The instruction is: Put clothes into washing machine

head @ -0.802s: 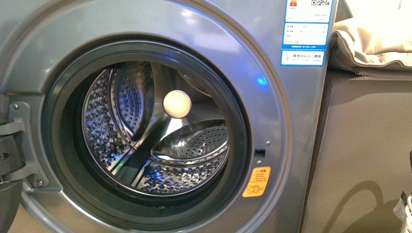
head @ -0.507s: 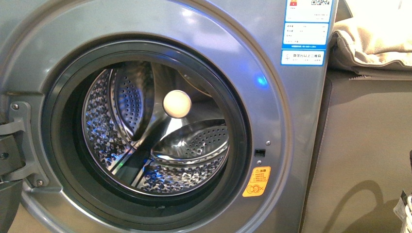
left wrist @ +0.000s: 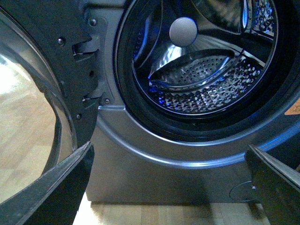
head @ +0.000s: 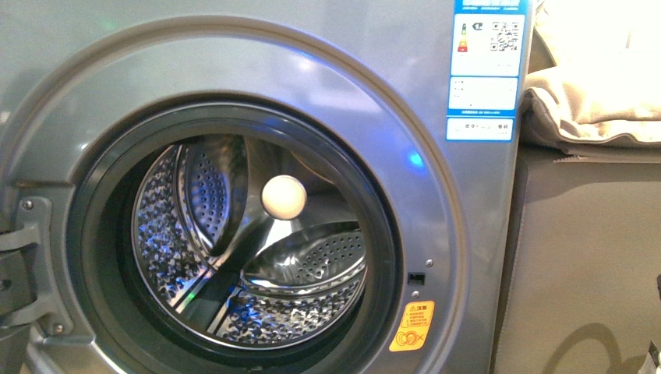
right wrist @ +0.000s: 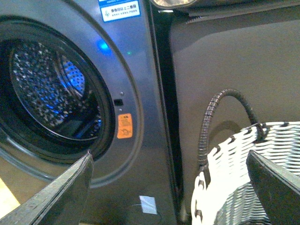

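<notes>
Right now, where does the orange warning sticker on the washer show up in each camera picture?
Front view: the orange warning sticker is on the front of the washing machine, low and right of the porthole rim.
Left wrist view: only its corner shows, cut off by the frame, beside the rim.
Right wrist view: fully visible, beside the rim.
Shared landmark: the dark porthole rim.

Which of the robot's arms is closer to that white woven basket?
Right. The right gripper hangs open just by the basket, beside the washing machine; the left gripper faces the machine's open drum, with no basket in its view.
</notes>
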